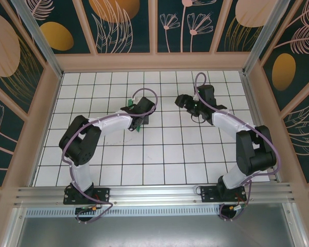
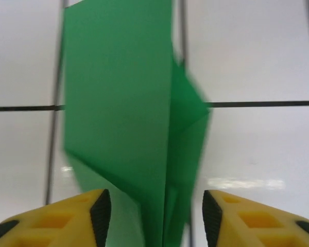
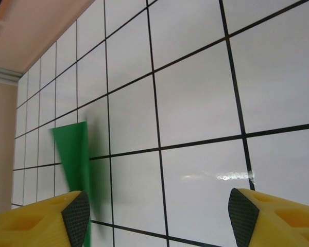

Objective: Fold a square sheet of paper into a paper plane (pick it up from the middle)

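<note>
Both grippers are spread. The slim, creased, bright green paper plane point(image 2: 123, 113) is seen between the parted yellow fingers point(image 2: 100, 211) of the left gripper point(image 2: 157, 211), not clamped. Nothing is held by the right gripper point(image 3: 159, 213), near the plane.

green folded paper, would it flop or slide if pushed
Probably light and floppy: the paper is a thin sheet, though its creases likely stiffen it along the fold. It may slide easily, since the tiles look glossy.
</note>
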Robot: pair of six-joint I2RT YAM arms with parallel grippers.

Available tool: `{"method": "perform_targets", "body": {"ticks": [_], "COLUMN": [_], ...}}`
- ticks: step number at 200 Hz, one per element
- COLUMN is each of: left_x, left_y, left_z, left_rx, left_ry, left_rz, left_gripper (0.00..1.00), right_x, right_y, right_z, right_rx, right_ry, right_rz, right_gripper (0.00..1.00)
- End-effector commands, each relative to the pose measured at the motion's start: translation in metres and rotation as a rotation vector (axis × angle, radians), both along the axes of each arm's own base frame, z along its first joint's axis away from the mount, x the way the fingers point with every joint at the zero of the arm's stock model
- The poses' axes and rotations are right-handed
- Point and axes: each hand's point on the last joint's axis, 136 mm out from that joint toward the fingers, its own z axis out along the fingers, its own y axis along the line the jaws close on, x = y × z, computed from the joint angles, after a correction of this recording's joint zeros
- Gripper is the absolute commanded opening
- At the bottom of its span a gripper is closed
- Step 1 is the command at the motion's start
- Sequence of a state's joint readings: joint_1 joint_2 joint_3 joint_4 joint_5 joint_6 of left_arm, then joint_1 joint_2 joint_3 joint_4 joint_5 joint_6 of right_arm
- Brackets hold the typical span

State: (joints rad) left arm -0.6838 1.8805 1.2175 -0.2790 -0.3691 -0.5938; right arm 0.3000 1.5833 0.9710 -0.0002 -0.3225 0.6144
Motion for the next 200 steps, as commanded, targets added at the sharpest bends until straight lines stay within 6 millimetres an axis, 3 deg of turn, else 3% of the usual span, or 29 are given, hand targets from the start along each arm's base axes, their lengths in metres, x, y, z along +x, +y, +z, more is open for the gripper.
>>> {"method": "perform_targets", "body": {"ticks": [1,24,39,46,54,73,86,95,141,172,200], "left_x": [0.001,0.006,0.011,0.013,0.016,0.022,0.025,0.02,0.002,-0.011,-0.023], "left_y": [-0.03,-0.03,-0.02,-0.012,-0.001,0.03,0.053,0.07,0.129,0.154,0.158], "left_z": [0.01,0.029,0.048,0.05,0.067,0.075,0.076,0.065,0.046,0.039,0.034], "left_rx": [-0.183,-0.305,-0.385,-0.406,-0.445,-0.461,-0.454,-0.444,-0.417,-0.392,-0.388], "left_ry": [0.002,-0.023,-0.063,-0.074,-0.116,-0.161,-0.184,-0.174,-0.202,-0.199,-0.184], "left_rz": [-0.065,-0.067,-0.047,-0.031,-0.009,0.08,0.15,0.2,0.394,0.448,0.437], "left_gripper": [0.62,0.74,0.85,0.9,0.94,0.98,0.98,0.99,0.98,0.99,0.98], "right_x": [-0.003,-0.007,-0.011,-0.014,-0.017,-0.025,-0.034,-0.04,-0.057,-0.046,-0.039], "right_y": [-0.004,0.01,0.031,0.042,0.057,0.095,0.124,0.143,0.219,0.236,0.239], "right_z": [0.002,-0.002,-0.005,-0.007,-0.011,-0.02,-0.025,-0.027,-0.046,-0.065,-0.086], "right_rx": [-0.025,-0.026,-0.026,-0.031,-0.035,-0.037,-0.02,-0.014,-0.013,-0.016,-0.043], "right_ry": [0.002,0.014,0.012,0.014,0.02,0.042,0.052,0.051,0.082,0.109,0.144], "right_rz": [-0.001,0.024,0.065,0.08,0.106,0.162,0.213,0.246,0.37,0.357,0.368], "right_gripper": [0.73,0.72,0.7,0.69,0.66,0.55,0.45,0.4,0.26,0.24,0.24]}}
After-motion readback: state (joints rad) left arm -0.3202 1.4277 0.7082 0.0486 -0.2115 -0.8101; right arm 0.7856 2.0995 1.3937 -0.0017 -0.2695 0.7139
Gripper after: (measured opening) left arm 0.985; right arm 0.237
